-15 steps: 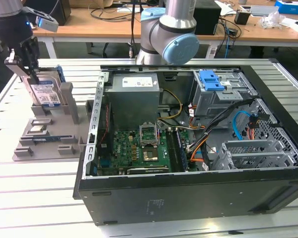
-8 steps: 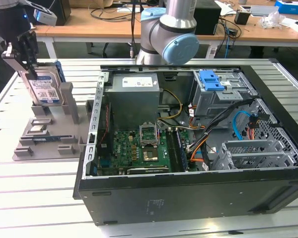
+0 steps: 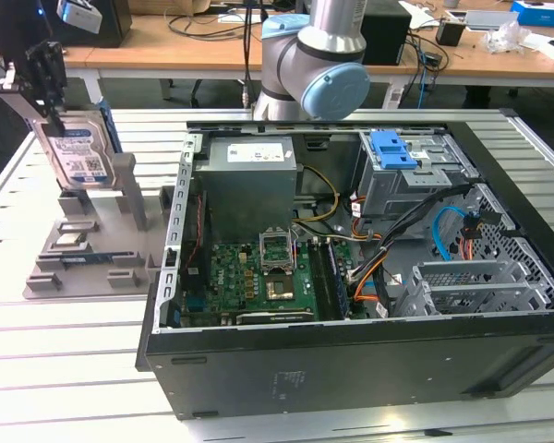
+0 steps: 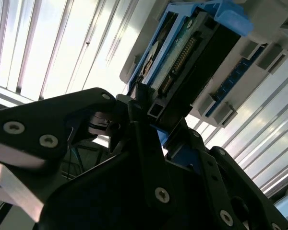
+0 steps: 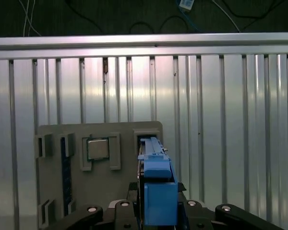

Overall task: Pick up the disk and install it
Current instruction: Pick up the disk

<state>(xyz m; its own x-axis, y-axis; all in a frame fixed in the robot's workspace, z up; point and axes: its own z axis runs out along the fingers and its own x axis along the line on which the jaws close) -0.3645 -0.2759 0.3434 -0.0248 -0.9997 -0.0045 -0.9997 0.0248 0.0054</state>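
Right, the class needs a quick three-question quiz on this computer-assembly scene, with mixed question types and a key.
1. True or false: the flat silver-metal, blue-framed rectangular disk already sits inside the open black computer case.
2. What grips the disk? A) the black claw B) a person's hand C) nothing
3. Fill in: the disk stands upright over the grey plastic parts tray, on the exterior view's ____ of the case.
Key: 1 false; 2 A; 3 left.
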